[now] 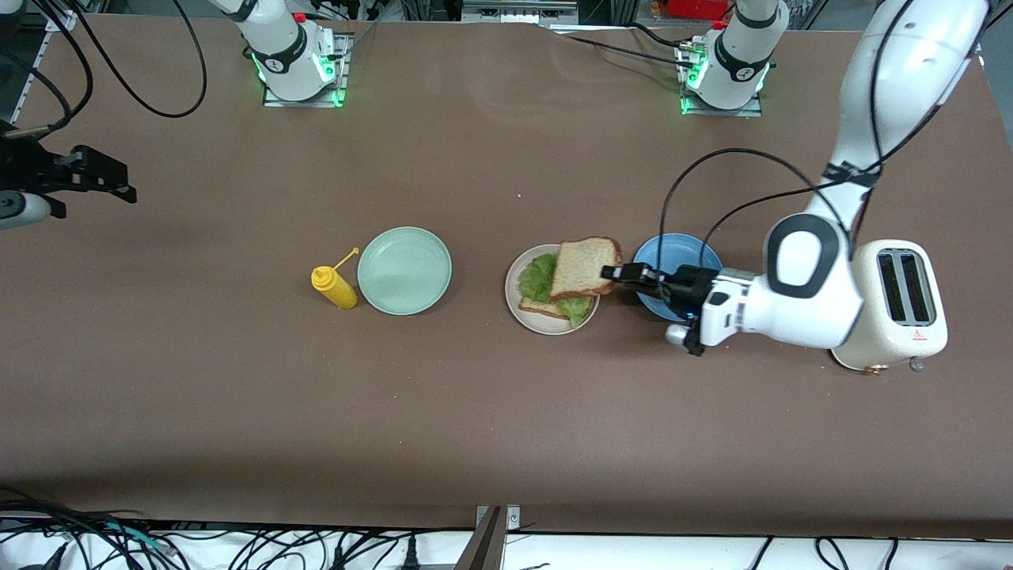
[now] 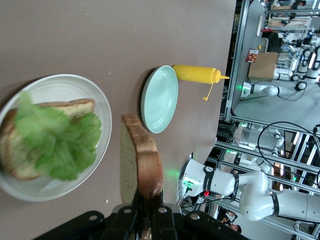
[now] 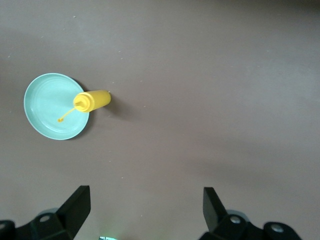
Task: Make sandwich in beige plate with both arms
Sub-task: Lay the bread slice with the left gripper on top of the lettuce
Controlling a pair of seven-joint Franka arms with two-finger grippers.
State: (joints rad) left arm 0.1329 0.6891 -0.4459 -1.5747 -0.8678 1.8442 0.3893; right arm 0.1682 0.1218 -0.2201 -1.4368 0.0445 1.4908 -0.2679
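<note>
Bread slice (image 1: 584, 267) over beige plate (image 1: 514, 305)

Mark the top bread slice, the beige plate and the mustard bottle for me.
top bread slice (image 1: 582, 267), front view, middle of its upper face.
beige plate (image 1: 514, 301), front view, bare rim toward the right arm's end.
mustard bottle (image 1: 339, 291), front view, its yellow body.

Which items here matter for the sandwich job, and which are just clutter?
In play:
round pale beige plate
bottom tan bread slice
ruffled green lettuce leaf
top bread slice, in left gripper

Lying about:
mint-green plate
blue plate
yellow squeeze bottle
white toaster
</note>
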